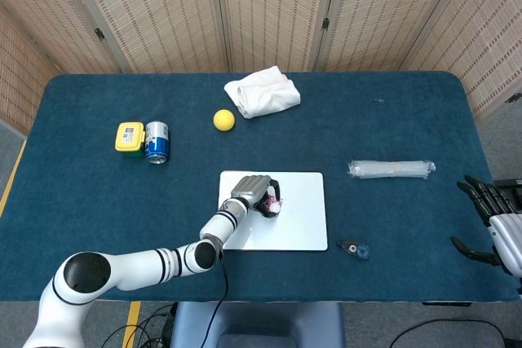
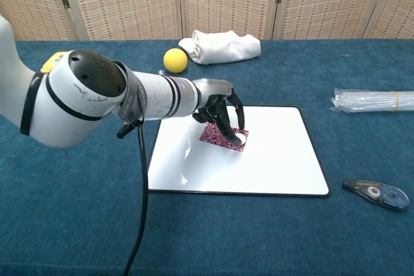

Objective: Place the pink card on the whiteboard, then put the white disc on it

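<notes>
The left hand (image 2: pixel 220 105) is held over the pink card (image 2: pixel 222 137), its dark fingers (image 2: pixel 226 119) curled downward onto it. In the chest view a small patch of the white disc (image 2: pixel 240 138) is seen on the card just beside the fingertips; whether the disc is gripped or only touched cannot be told. The card lies flat on the whiteboard (image 2: pixel 272 159), in its left half toward the far edge. In the head view the same hand (image 1: pixel 251 191) is seen over the card (image 1: pixel 272 203) near the upper left part of the whiteboard (image 1: pixel 298 226).

The right hand (image 1: pixel 493 222) is held off the right edge of the desk (image 1: pixel 81 193), empty, with its fingers spread apart.

A correction tape dispenser (image 2: pixel 377 194) lies just right of the whiteboard. A clear plastic roll (image 1: pixel 391 169) lies further right. A yellow ball (image 1: pixel 223 120) and a folded white cloth (image 1: pixel 262 92) are placed beyond the whiteboard. A blue can (image 1: pixel 157 143) is set touching a yellow box (image 1: pixel 129 137) at the left
</notes>
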You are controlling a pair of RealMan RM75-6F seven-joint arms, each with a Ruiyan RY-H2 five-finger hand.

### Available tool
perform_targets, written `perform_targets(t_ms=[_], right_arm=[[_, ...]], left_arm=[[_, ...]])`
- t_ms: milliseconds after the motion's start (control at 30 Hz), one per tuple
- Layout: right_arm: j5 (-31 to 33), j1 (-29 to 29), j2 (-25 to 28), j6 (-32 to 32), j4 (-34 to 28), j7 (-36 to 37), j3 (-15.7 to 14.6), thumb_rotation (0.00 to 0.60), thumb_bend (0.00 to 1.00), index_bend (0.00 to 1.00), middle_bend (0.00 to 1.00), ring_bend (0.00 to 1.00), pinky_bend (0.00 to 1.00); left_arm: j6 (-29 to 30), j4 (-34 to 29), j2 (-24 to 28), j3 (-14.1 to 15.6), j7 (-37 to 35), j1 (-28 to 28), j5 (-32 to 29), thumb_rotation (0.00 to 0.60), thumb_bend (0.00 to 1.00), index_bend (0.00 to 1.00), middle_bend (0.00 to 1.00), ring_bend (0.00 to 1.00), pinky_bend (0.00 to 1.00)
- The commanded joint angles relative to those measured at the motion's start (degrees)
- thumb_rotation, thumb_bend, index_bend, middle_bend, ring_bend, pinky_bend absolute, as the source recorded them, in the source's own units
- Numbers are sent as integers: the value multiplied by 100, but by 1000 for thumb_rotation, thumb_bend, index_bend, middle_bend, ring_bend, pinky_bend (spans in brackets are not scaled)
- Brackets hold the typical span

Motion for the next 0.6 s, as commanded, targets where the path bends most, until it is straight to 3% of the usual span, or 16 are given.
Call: perform_targets(t_ms=[33,200,300,467,600], right_arm=[[0,13,-1,-34,-18,-43,-6,600,189,0,0,0,0],[-61,24,-8,-48,-59,-139,-27,600,189,0,0,0,0],[-126,24,-16,-35,-73,-185,-52,600,189,0,0,0,0],[-302,-24,-30,105,-116,-297,-106,600,188,0,0,0,0],[-460,-98,-59,270,-170,-476,-160,600,189,0,0,0,0]], left_arm=[[-15,-77,93,6,-95,31,99,600,284,412,1000,1000,1000],[268,-539,350,3,-228,152,351,600,284,399,1000,1000,1000],[620,-1206,673,49,-239,304,541,600,284,399,1000,1000,1000],[1309,-2794,1471,118,-305,721,795,600,284,399,1000,1000,1000],[1968,-4301,2279,483,-339,1321,1456,600,283,391,1000,997,1000]])
